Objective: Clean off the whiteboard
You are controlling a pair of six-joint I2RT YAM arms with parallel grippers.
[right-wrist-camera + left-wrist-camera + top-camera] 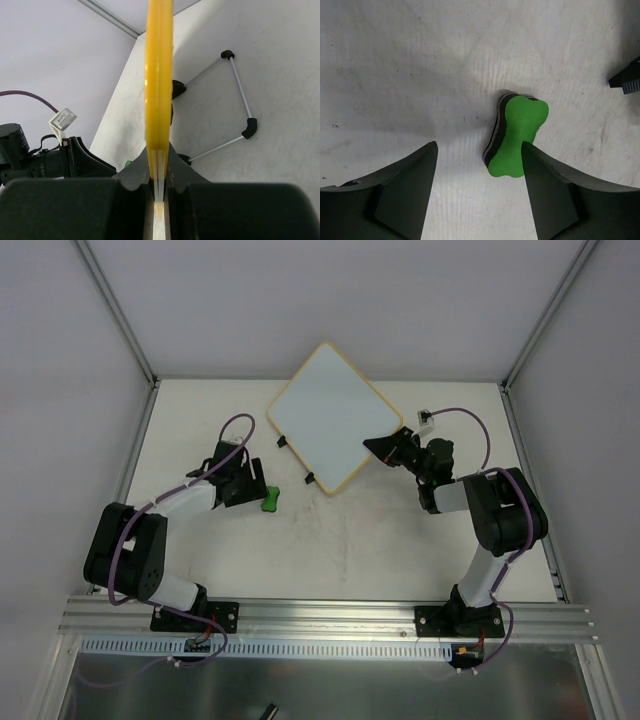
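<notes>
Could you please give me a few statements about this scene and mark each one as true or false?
1. The jaws of the right gripper are shut on the edge of the whiteboard. True.
2. The jaws of the left gripper are clamped on the green eraser. False: they stand open, and the eraser lies on the table close by one of them.
3. The whiteboard's face shows red and blue scribbles. False: in the top view it looks plain white.
4. Two small black clips sit on the board's edge that faces the left arm. True.
</notes>
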